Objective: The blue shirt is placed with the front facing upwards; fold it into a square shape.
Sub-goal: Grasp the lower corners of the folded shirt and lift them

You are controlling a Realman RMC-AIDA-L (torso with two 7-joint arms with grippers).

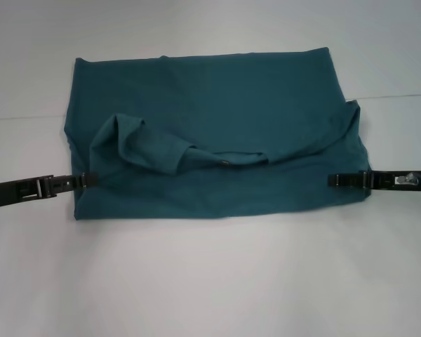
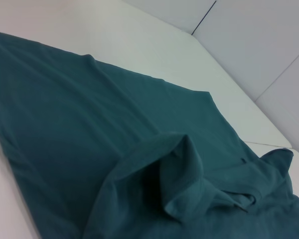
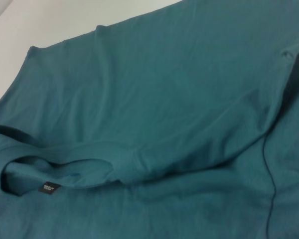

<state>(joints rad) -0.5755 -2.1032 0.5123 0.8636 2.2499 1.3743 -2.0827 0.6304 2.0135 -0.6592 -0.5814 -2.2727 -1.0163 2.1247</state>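
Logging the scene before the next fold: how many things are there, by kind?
Shirts: 1, the blue shirt, partly folded on the white table.
Grippers: 2, the left gripper at the shirt's left edge, the right gripper at its right edge.
Total: 3.

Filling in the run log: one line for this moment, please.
dark teal-blue cotton T-shirt: partly folded, sleeve bunched | left end effector: at shirt's left edge | right end effector: at right edge | white table

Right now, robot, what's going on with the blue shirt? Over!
Left gripper at the shirt's left edge, right gripper at its right edge. Blue shirt folded into a wide band, one sleeve bunched on top. Nothing in the way.
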